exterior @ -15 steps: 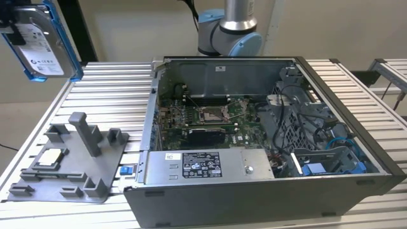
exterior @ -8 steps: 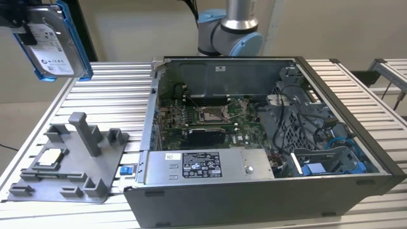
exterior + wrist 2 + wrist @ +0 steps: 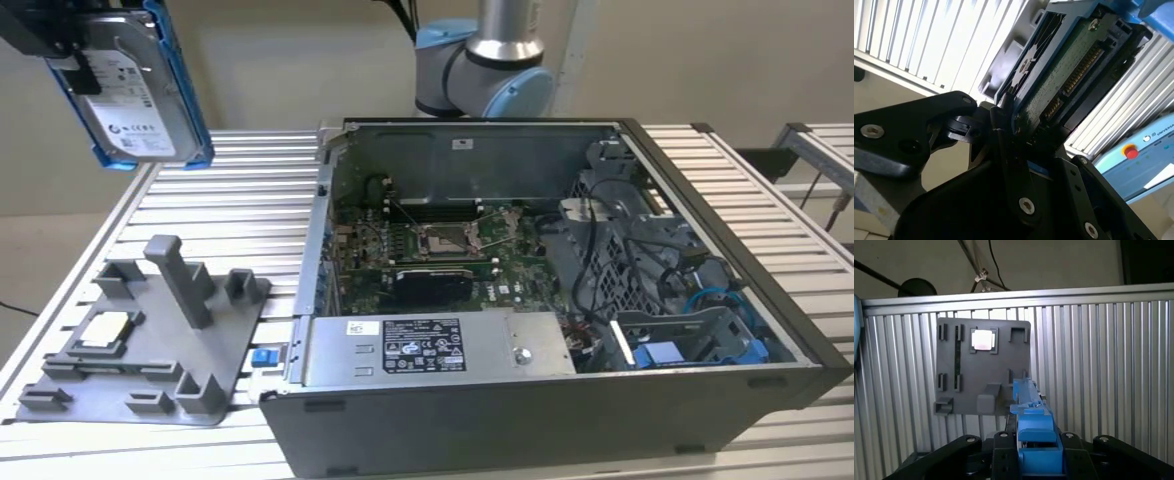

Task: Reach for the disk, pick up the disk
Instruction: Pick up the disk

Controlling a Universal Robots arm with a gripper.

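Gripper (image 3: 64, 45) clamping shut on blue-railed hard drive (image 3: 134, 95), holding it upright, lifted clear above grey fixture tray (image 3: 147, 340); open computer case (image 3: 561, 420) standing nearby.

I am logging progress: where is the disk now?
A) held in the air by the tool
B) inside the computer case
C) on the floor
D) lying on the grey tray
A: the tool grips the disk up in the air, clear of the grey tray.
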